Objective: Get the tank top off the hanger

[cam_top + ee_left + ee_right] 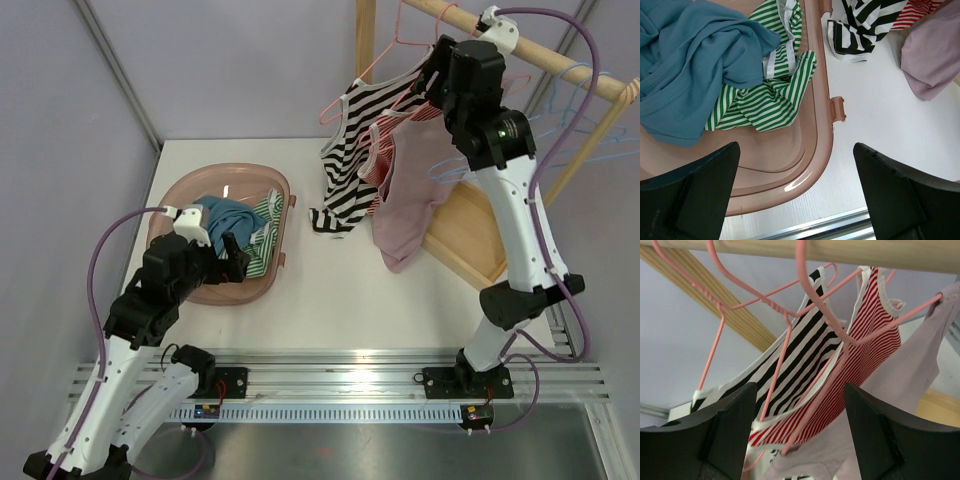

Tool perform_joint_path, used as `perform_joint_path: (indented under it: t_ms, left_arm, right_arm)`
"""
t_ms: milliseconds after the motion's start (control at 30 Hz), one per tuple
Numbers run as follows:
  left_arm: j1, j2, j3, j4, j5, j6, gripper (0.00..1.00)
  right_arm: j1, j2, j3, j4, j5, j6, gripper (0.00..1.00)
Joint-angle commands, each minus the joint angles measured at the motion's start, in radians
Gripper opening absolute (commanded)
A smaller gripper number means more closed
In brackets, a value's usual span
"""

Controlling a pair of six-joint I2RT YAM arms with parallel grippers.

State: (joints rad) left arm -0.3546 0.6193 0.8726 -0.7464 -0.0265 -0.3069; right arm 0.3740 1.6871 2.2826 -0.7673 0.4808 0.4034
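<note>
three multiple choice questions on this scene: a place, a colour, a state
1. Where is the blue garment? A in the pink basket B on the rail C on the table
2. What colour stripes has the second tank top, beside the black-striped tank top? A green B red C blue
3. How is the left hand? A shut on cloth B open, holding nothing C out of view

1 A, it lies bunched in the basket; 2 B, its cloth is red and white; 3 B, it gapes wide with nothing in it.
</note>
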Motion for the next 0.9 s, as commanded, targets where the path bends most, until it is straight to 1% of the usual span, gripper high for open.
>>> perform_joint_path:
  t_ms: [0, 33, 100, 133, 200, 233, 267, 367, 400, 500, 567, 600, 667, 867]
  left_arm:
    - [-0.023, 0.008, -0.012, 0.047, -0.01, 0.0, 0.99]
    - [-0.024, 0.008, -0.012, 0.045, -0.01, 0.0, 0.99]
    - [-0.03, 0.01, -0.012, 0.045, -0.01, -0.001, 0.99]
    - [-0.033, 0.01, -0.012, 0.047, -0.009, 0.0, 0.99]
    - [-0.038, 0.01, -0.012, 0.047, -0.004, 0.0, 0.99]
    - [-0.04, 0.011, -0.012, 0.047, -0.003, 0.0, 0.99]
    - [-0.041, 0.013, -0.012, 0.047, 0.0, 0.002, 0.99]
    - [-0.044, 0.008, -0.012, 0.048, 0.0, 0.002, 0.99]
    - [-0.046, 0.005, -0.014, 0.048, 0.0, 0.002, 0.99]
    - [-0.052, 0.002, -0.015, 0.05, 0.002, 0.002, 0.99]
    - [-0.053, 0.005, -0.015, 0.048, 0.003, 0.002, 0.99]
    - [-0.053, 0.007, -0.015, 0.048, 0.004, 0.003, 0.99]
    - [-0.055, 0.007, -0.015, 0.048, 0.007, 0.002, 0.99]
    - [-0.06, 0.008, -0.017, 0.048, 0.007, 0.002, 0.99]
  right_arm:
    - [0.025, 0.084, 0.132, -0.053, 0.174, -0.084, 0.77]
    - [0.029, 0.109, 0.156, -0.061, 0.197, -0.089, 0.77]
    - [0.034, 0.115, 0.149, -0.063, 0.261, -0.112, 0.77]
    - [0.036, 0.103, 0.111, -0.05, 0.286, -0.12, 0.77]
    - [0.039, 0.08, 0.057, 0.002, 0.32, -0.13, 0.74]
    - [0.039, 0.054, -0.007, 0.029, 0.324, -0.135, 0.71]
    - [0.039, 0.043, -0.037, 0.083, 0.329, -0.147, 0.6]
    - [0.039, 0.033, -0.087, 0.114, 0.332, -0.166, 0.29]
    - [0.039, 0.033, -0.09, 0.112, 0.328, -0.163, 0.17]
    - [0.04, 0.022, -0.112, 0.106, 0.32, -0.144, 0.16]
    - [0.04, 0.003, -0.124, 0.115, 0.321, -0.135, 0.1]
    - [0.039, -0.013, -0.138, 0.118, 0.321, -0.129, 0.04]
    - [0.04, -0.033, -0.152, 0.138, 0.317, -0.118, 0.0]
    - [0.04, -0.104, -0.169, 0.177, 0.306, -0.091, 0.0]
